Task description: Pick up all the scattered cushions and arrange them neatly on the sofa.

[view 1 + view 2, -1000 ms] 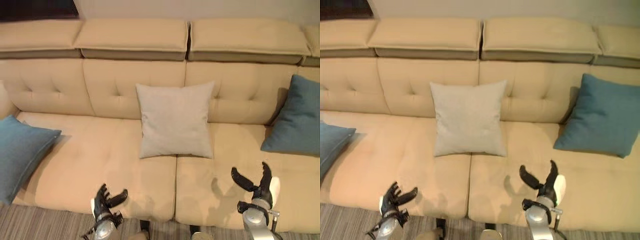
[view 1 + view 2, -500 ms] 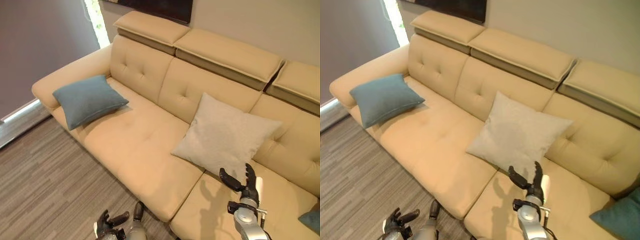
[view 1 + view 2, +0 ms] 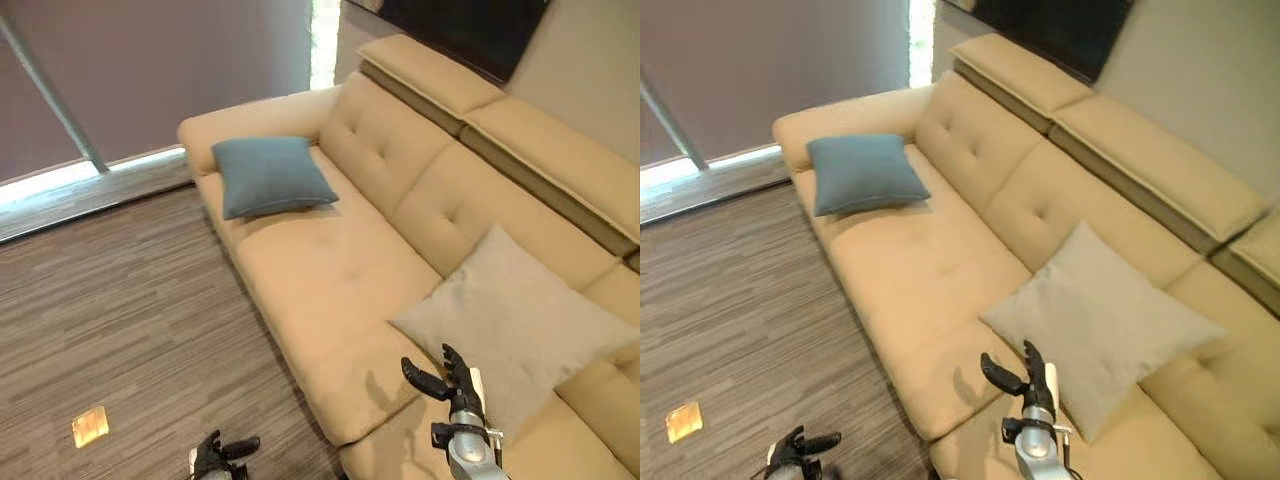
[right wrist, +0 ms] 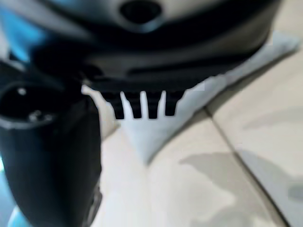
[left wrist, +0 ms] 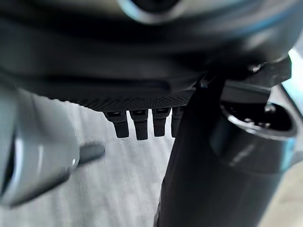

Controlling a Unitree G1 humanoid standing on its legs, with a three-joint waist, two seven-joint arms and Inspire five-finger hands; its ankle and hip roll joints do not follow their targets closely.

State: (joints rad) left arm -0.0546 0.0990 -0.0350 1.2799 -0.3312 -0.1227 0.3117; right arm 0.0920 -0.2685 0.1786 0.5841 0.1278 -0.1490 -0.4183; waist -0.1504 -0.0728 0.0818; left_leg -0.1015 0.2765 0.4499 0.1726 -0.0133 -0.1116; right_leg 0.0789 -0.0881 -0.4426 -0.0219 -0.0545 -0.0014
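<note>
Beige cushion (image 3: 515, 325) on sofa (image 3: 330, 270): soft, light, compressible. Grip a corner or edge. Right hand (image 3: 447, 377) spread, empty; left hand (image 3: 220, 452) loosely open above floor (image 3: 120, 300).

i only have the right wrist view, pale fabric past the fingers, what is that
Observer: It is a beige cushion leaning on the sofa backrest; the right hand is open in front of it, holding nothing.
Operator: any other cushions
Observer: A blue cushion lies on the seat at the far end by the armrest.
Operator: where's the left hand
Observer: The left hand is low over the striped floor in front of the sofa, fingers relaxed and holding nothing.
</note>
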